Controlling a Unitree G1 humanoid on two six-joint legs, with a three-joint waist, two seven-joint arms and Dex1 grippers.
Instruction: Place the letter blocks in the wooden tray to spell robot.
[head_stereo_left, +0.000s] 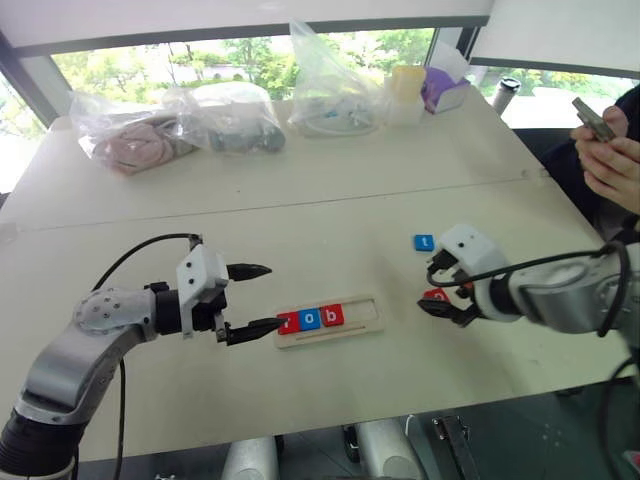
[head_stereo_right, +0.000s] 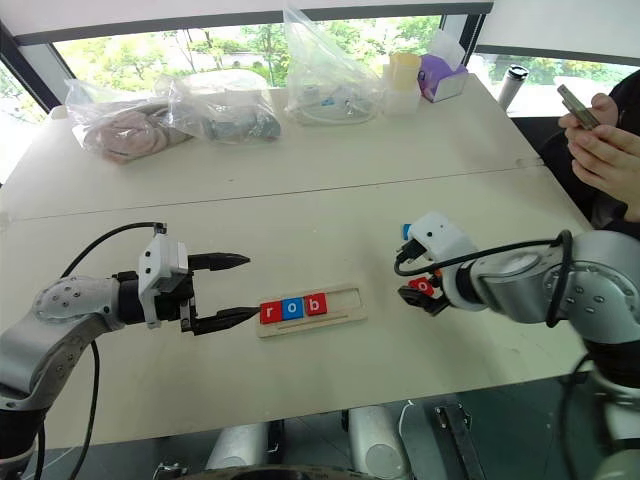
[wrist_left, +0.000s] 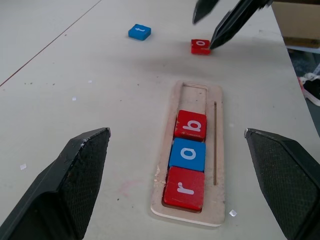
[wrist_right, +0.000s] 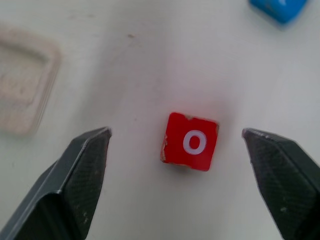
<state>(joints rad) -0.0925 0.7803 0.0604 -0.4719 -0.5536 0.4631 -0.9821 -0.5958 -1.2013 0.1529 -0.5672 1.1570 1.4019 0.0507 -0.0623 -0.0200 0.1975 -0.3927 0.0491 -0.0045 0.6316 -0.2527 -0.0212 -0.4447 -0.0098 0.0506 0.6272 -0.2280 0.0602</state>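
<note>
Right wrist view finds the right claw (wrist_right: 175, 185) spread wide and empty, its two black fingers (wrist_right: 75, 180) flanking the red o block (wrist_right: 191, 142), which lies flat on the pale tabletop (head_stereo_left: 300, 220) with its letter facing up, clear of both fingers. The block sits slightly askew between them. Just beyond it lies the blue t block (head_stereo_left: 424, 242), also loose on the tabletop.

Across the tabletop, the left claw (head_stereo_left: 258, 298) is likewise open and holds nothing, its lower finger close to the near end of the wooden tray (head_stereo_left: 365, 318). The tray lies with its long axis running left to right in front of the robot, one end towards each arm. The red r block (wrist_left: 185, 187), blue o block (wrist_left: 188, 154) and red b block (wrist_left: 190, 124) fill its left portion in order, touching one another; the right portion of the slot stands empty.

Two letters remain to be placed. The likely risk is a grip on the skewed red o: fingers closing on its corners could twist or flip it, and a tilted tile might catch on the tray's rim or nudge the b out of line.
</note>
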